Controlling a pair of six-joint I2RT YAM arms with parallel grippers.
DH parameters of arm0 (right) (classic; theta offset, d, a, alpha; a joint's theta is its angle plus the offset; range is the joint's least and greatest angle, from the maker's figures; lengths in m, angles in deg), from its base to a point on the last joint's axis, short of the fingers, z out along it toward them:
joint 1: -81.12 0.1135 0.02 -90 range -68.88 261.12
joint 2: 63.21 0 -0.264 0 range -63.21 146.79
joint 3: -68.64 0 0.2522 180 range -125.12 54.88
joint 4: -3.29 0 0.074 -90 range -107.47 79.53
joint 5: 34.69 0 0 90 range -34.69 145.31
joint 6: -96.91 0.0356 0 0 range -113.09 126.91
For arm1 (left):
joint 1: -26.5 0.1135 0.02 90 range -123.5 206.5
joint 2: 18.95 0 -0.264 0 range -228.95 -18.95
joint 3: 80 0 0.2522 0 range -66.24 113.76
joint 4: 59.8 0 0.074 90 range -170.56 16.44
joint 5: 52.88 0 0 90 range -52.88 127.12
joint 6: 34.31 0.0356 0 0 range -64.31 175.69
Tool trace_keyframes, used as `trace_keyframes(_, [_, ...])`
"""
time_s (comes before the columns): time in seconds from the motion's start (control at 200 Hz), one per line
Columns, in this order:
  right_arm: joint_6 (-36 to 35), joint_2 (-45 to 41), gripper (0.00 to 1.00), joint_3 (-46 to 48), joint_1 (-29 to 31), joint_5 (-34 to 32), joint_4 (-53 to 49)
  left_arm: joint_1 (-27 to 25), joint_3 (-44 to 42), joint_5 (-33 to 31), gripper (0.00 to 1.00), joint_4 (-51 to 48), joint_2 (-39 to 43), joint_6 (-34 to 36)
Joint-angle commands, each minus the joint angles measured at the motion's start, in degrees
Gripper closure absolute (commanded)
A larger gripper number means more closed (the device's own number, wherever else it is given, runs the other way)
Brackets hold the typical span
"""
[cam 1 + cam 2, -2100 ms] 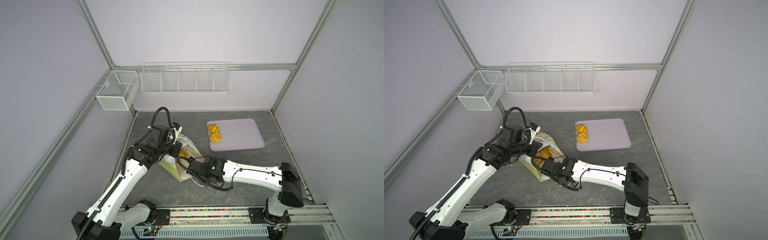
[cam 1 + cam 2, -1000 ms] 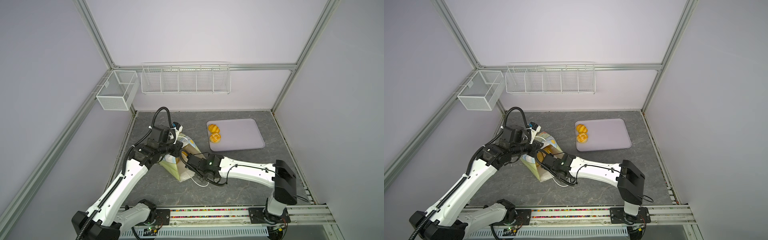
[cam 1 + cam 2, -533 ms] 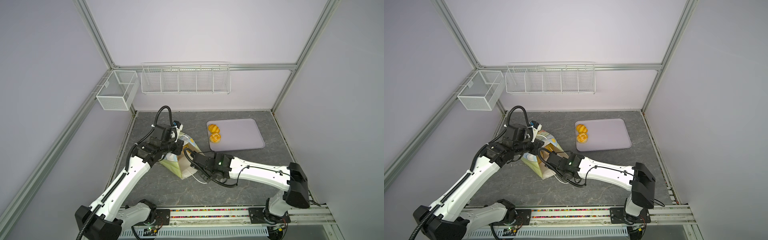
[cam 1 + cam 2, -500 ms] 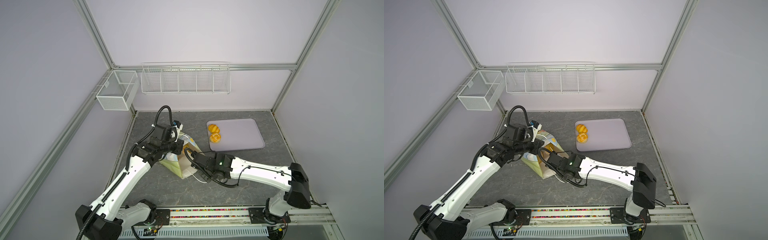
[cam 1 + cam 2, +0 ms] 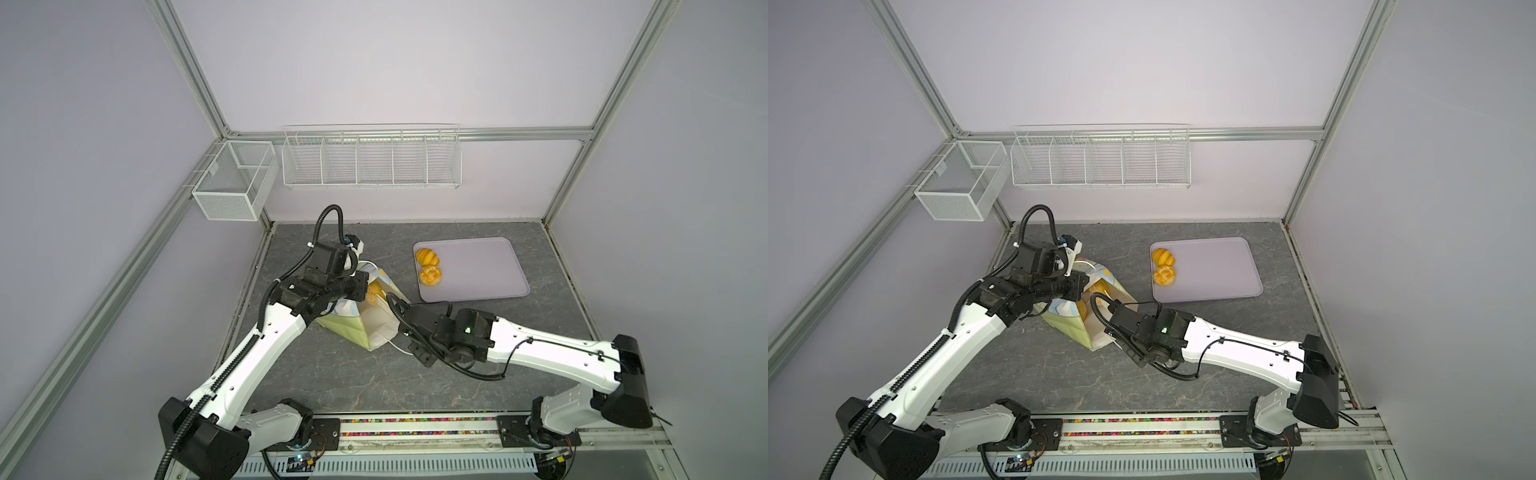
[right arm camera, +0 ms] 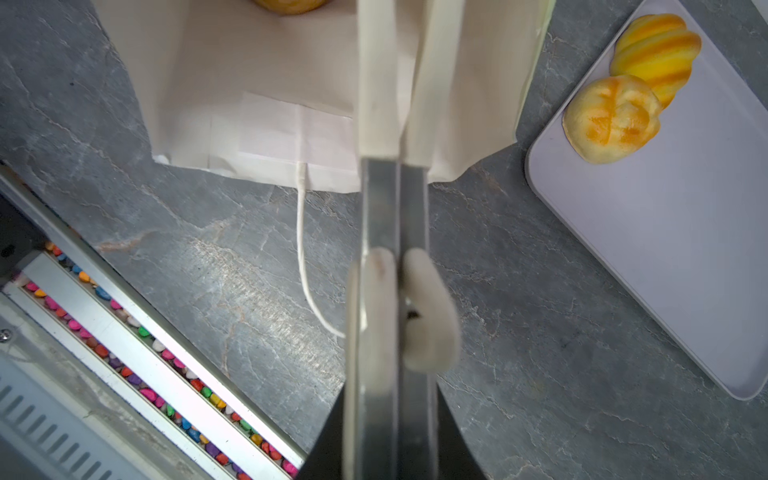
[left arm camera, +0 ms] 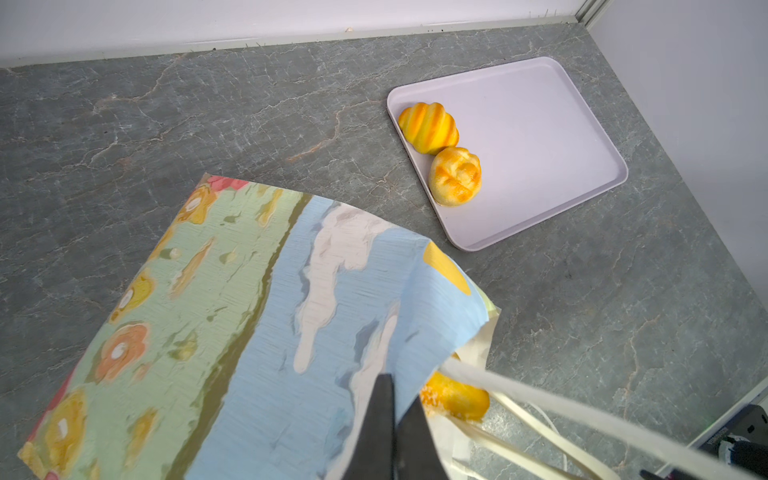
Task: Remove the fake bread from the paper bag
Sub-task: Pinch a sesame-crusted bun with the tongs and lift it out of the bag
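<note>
The paper bag (image 5: pixel 353 328) (image 5: pixel 1067 324) lies on its side, its mouth toward the right arm. My left gripper (image 7: pixel 392 382) (image 5: pixel 365 286) is shut on the bag's upper edge, on the blue-sky print (image 7: pixel 249 311), and holds the mouth up. Fake bread shows inside the mouth (image 5: pixel 376 291) (image 5: pixel 1098 289), one piece crumb-topped (image 7: pixel 455 399). My right gripper (image 5: pixel 395 307) sits at the mouth, shut on tongs, their cream arms lying over the white inside (image 6: pixel 257 83). A white cord handle (image 6: pixel 301 232) hangs beside them. A ridged roll (image 5: pixel 428 256) and a scored bun (image 5: pixel 430 275) rest on the lilac tray (image 5: pixel 482 270).
A wire rack (image 5: pixel 370 158) hangs on the back wall and a mesh box (image 5: pixel 232 183) on the left frame. The arms' rail with coloured beads (image 6: pixel 137 353) runs along the table's front edge. Both pastries sit at the tray's left end.
My right gripper has risen a little at the bag's mouth, and its jaws have closed on the tongs. The left gripper still holds the bag's edge.
</note>
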Motion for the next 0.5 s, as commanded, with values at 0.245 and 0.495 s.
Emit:
trace_keyframes(0.245, [-1.5,-8.0,0.93,2.1,-1.7,0.4,2.7,-0.1,5.0,-3.2,1.00,-0.7,-4.1,-4.8])
trace_keyframes(0.495, [-0.9,-12.7,0.94,4.5,-6.2,3.7,5.1,-0.1,6.3,-0.8,1.00,0.9,-6.1,-6.1])
